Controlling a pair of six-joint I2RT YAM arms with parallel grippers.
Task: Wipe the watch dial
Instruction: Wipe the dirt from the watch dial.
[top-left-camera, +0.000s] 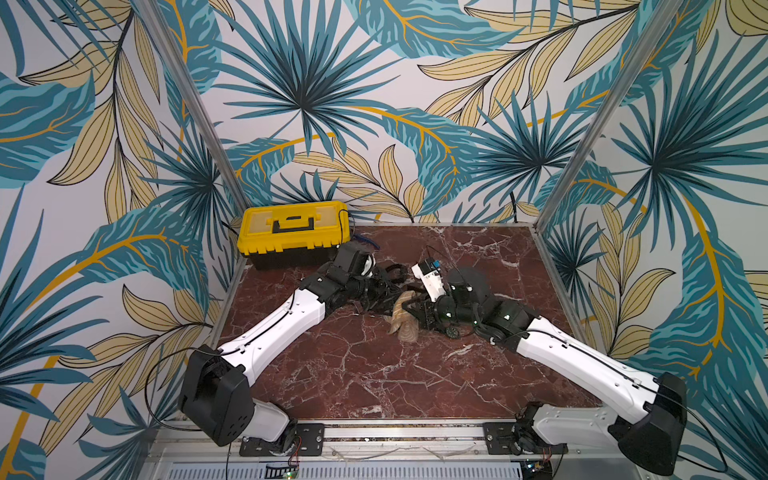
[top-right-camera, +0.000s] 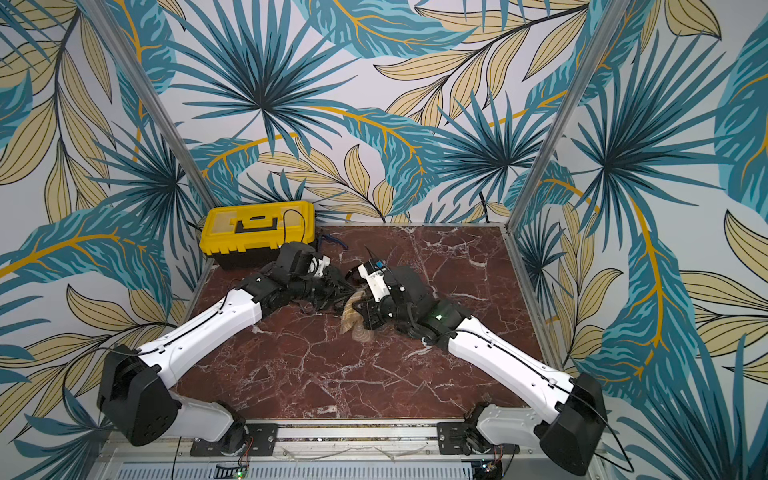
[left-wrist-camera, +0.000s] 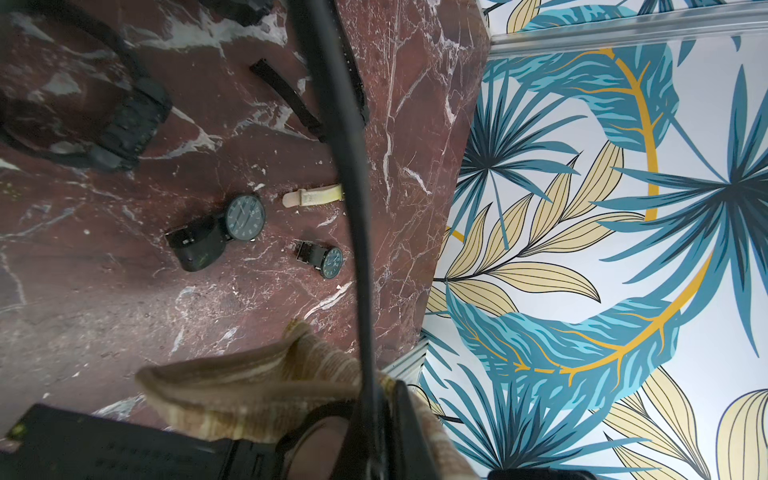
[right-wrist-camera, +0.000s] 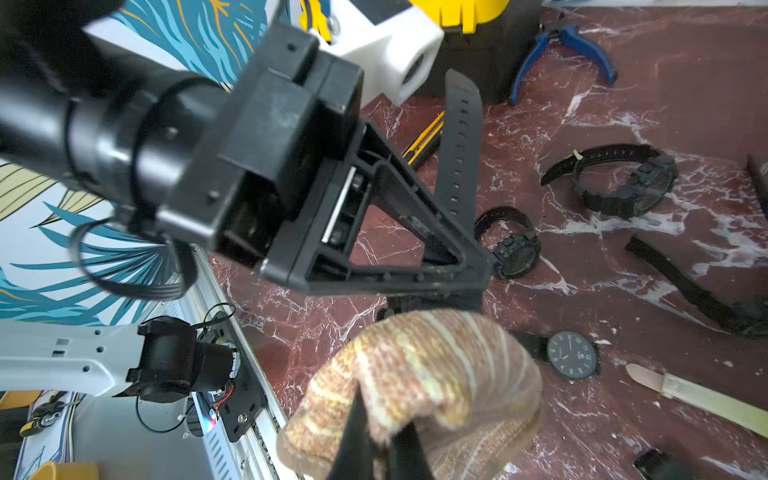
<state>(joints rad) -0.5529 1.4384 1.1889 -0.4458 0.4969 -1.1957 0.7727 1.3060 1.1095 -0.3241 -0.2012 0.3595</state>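
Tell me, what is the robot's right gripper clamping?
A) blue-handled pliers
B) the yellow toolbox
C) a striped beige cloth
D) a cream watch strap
C: in the right wrist view the right gripper is shut on the striped beige cloth, which drapes over it.

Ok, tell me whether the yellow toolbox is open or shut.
Shut. In both top views the yellow toolbox has its lid down flat on the black base, with the handle folded into the lid.
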